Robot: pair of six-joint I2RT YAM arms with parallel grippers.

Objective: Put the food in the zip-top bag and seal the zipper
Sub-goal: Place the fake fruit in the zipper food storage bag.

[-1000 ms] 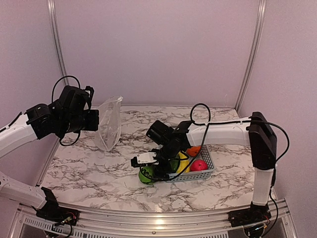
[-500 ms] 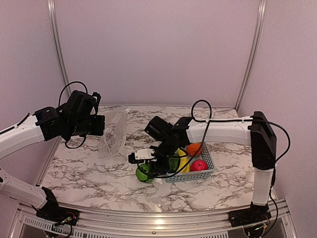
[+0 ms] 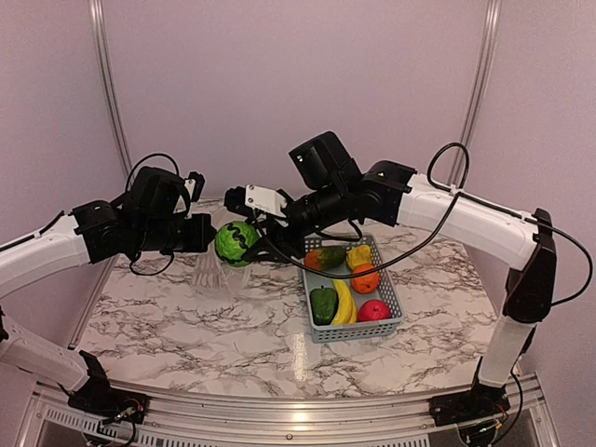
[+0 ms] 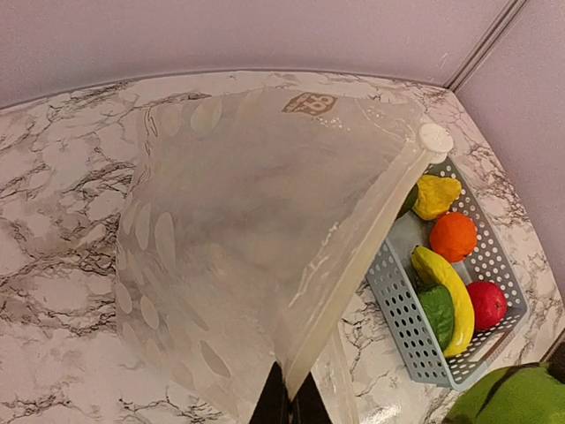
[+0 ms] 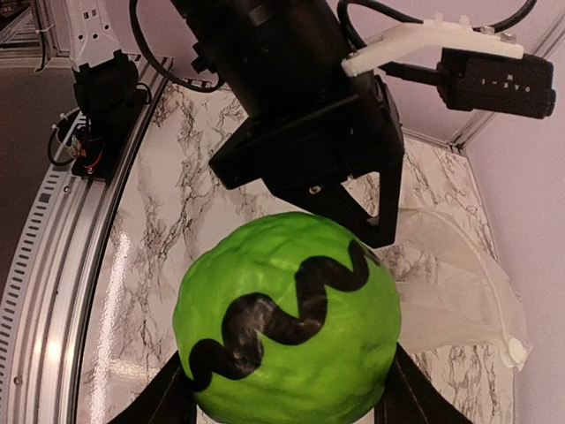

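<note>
Top view: right gripper [image 3: 244, 240] clamps the green striped fruit [image 3: 233, 246] just right of the left gripper [image 3: 209, 234], which pinches the zip-top bag [image 3: 210, 276] hanging below. Left wrist: fruit lies low right of the bag. Right wrist: bag hangs beyond the fruit.

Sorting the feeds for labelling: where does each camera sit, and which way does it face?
Top external: high behind the bases, looking forward and down at the table; both arms show.
Left wrist: on the left arm, looking down its shut left gripper at the bag and basket.
Right wrist: on the right arm, looking past the right gripper and its green striped fruit at the left arm.
Both wrist views share the bag and the fruit.
</note>
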